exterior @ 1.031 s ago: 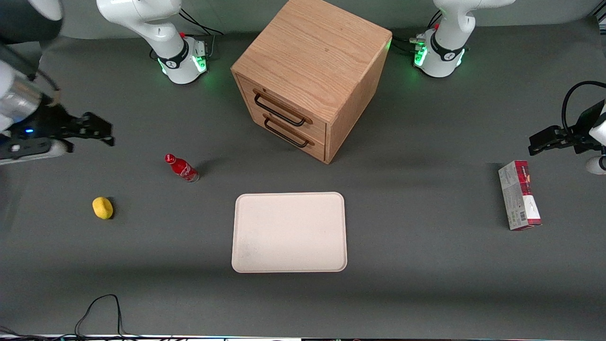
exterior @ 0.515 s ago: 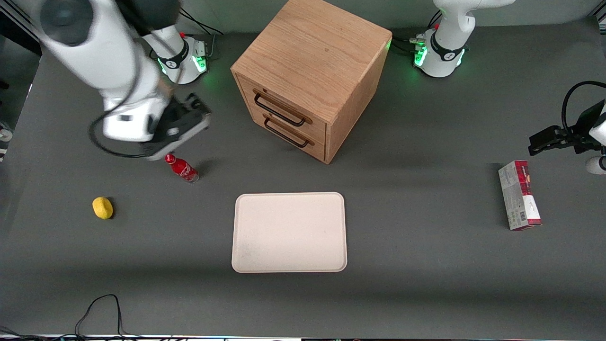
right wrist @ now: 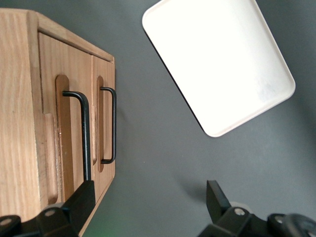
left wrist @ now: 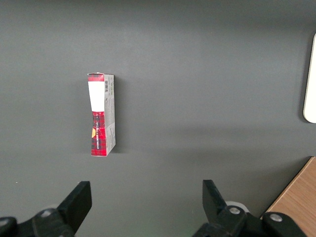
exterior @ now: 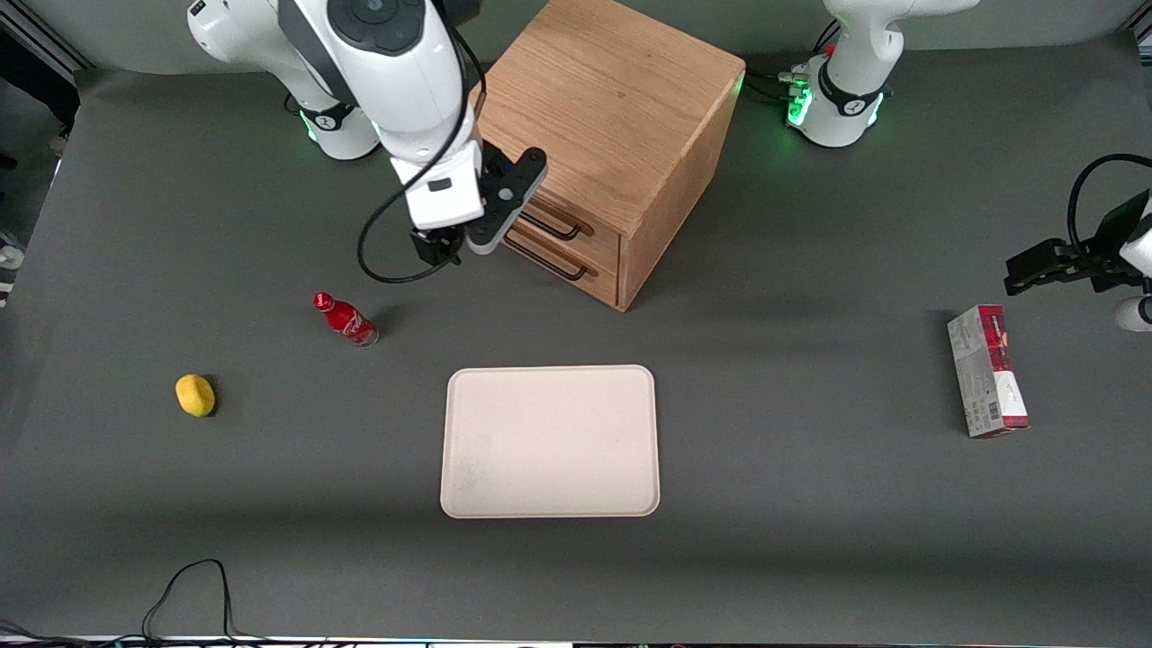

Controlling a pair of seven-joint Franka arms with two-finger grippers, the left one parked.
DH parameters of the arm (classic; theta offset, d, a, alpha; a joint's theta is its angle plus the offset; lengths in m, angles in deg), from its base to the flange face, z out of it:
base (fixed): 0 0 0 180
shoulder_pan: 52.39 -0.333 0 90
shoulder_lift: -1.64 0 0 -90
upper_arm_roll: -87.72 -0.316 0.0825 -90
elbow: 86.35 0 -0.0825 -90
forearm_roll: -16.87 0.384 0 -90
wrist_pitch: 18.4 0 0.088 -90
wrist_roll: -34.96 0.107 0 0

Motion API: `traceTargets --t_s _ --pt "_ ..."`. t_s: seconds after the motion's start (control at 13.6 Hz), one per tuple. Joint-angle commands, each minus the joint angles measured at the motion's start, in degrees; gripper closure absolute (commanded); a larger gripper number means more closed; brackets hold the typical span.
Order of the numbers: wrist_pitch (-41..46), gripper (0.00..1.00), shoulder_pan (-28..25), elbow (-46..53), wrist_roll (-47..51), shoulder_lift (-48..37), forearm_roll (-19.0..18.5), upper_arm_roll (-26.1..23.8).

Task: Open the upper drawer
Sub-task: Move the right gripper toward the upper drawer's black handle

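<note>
The wooden cabinet (exterior: 603, 99) stands at the back middle of the table. The upper drawer (exterior: 580, 229) (right wrist: 49, 98) is closed, and so is the lower drawer (exterior: 596, 274) under it. Each carries a dark bar handle. My gripper (exterior: 497, 216) (right wrist: 148, 197) hangs in front of the drawer fronts and covers part of them in the front view. It is open, holding nothing. One finger (right wrist: 81, 200) is still well above the end of the upper handle (right wrist: 85, 138), without enclosing it. The other finger (right wrist: 213, 195) is out over the bare table.
A cream tray (exterior: 549, 441) (right wrist: 217, 64) lies nearer the front camera than the cabinet. A red bottle (exterior: 346, 319) and a yellow object (exterior: 195, 395) sit toward the working arm's end. A red and white box (exterior: 986, 371) (left wrist: 101, 114) lies toward the parked arm's end.
The right arm has swung in from the working arm's end of the table, past the red bottle, to the front of the cabinet. The drawers have not moved.
</note>
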Motion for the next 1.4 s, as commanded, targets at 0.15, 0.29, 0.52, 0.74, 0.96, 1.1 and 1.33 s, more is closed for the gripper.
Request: traceTargets --t_s 0.15,0.29,0.52,0.74,0.96,1.1,1.33 --pt "0.3 0.00 -0.1 -2.3 -6.4 -1.0 10.1 1.3" --pt "0.4 0.00 -0.1 -2.7 -6.4 -1.6 10.7 1.3" --pt "0.1 0.00 -0.3 -4.4 -6.4 -1.8 13.1 1.3" --pt "-3.6 0.00 -0.6 -9.5 -6.4 -3.2 13.1 1.3" --pt "-8.8 0.00 -0.7 -16.4 -6.4 -5.7 13.1 1.2" --pt "-10.1 0.00 -2.0 -17.1 -6.4 -5.6 13.1 1.1" --pt "-12.7 0.00 -2.3 -19.4 -6.5 -5.4 12.7 1.1"
